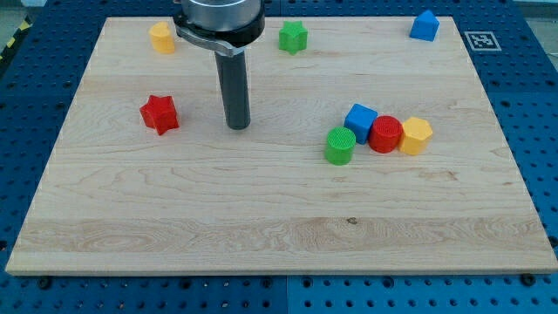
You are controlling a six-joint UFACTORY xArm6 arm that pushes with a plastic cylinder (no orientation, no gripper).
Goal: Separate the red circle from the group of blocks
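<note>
The end effector is a straight dark rod with no jaws, so it neither spreads nor pinches anything; my tip [237, 127] rests on the wooden tabletop [261, 227] in the left-centre of the board, touching no block. The red star [159, 113] lies just to the view's left of my tip, apart from it. The red circle [385, 134] sits in the right half of the tabletop, well apart from my tip toward the view's right, inside a cluster of four blocks. Within that cluster, the blue cube [360, 120] touches the red circle on its upper left side, the yellow hexagon [416, 135] touches it on the view's right, and the green circle [339, 146] stands at the lower left, just beside the blue cube and near the red circle; whether the green circle contacts the red circle cannot be determined. Three further blocks lie along the view's top edge of the board: a yellow block [161, 37] at the upper left, whose exact shape is not clear, a green star [293, 37] near the top centre, just to the right of the rod's housing, and a blue block [424, 26] with a peaked top at the upper right. A blue perforated surface [540, 131] surrounds the board
</note>
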